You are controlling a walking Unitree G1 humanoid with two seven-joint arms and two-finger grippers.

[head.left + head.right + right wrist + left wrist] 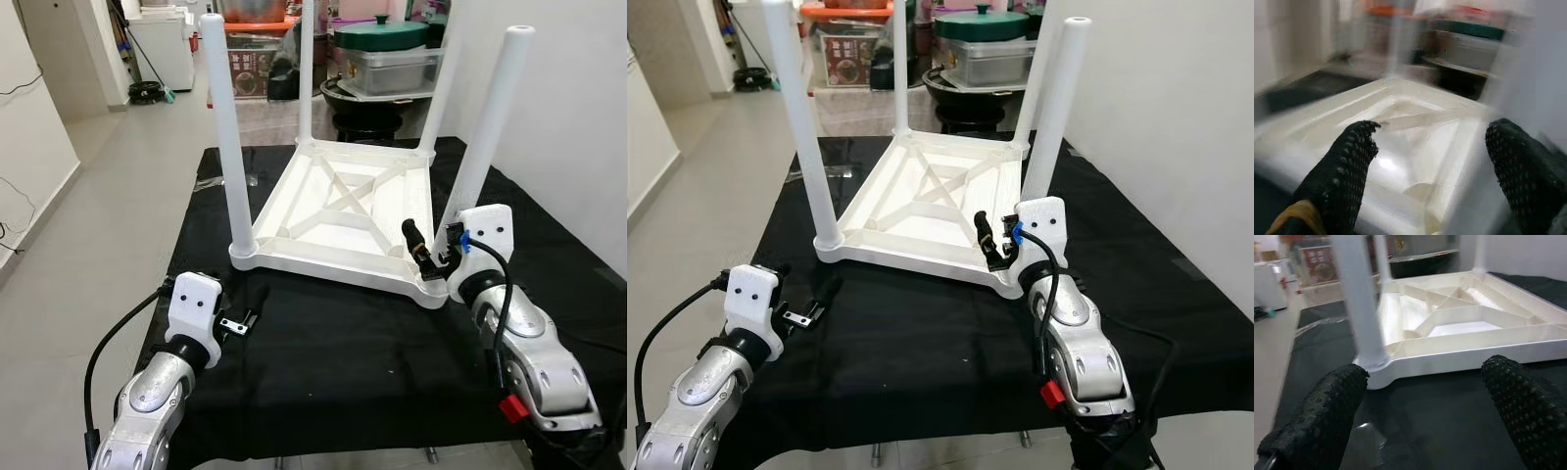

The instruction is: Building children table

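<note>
1. You see the white children's table point(343, 211) lying upside down in the middle of the frame, on a black cloth point(323, 362).
2. Its four white legs stick straight up. The near left leg point(225, 127) is in the upper left part of the frame. The near right leg point(490, 122) is in the upper right part.
3. Your right gripper point(428, 257) is at the right of the frame, at the table's near right corner, just beside the near right leg.
4. Its black fingers point(1347, 166) are spread apart and hold nothing. In the right wrist view the white table frame shows between them, all blurry.
5. Your left gripper point(238, 322) is in the lower left of the frame. It is low over the black cloth, just in front of the table's near left corner, and not touching the table.
6. Its black fingers point(1317, 421) are spread wide too and hold nothing. In the left wrist view you see the near left leg and the table's edge past them.
7. At the top of the frame, behind the table, there is a clear box with a green lid point(382, 37).
8. A grey floor point(108, 196) is on the left side of the frame.
</note>
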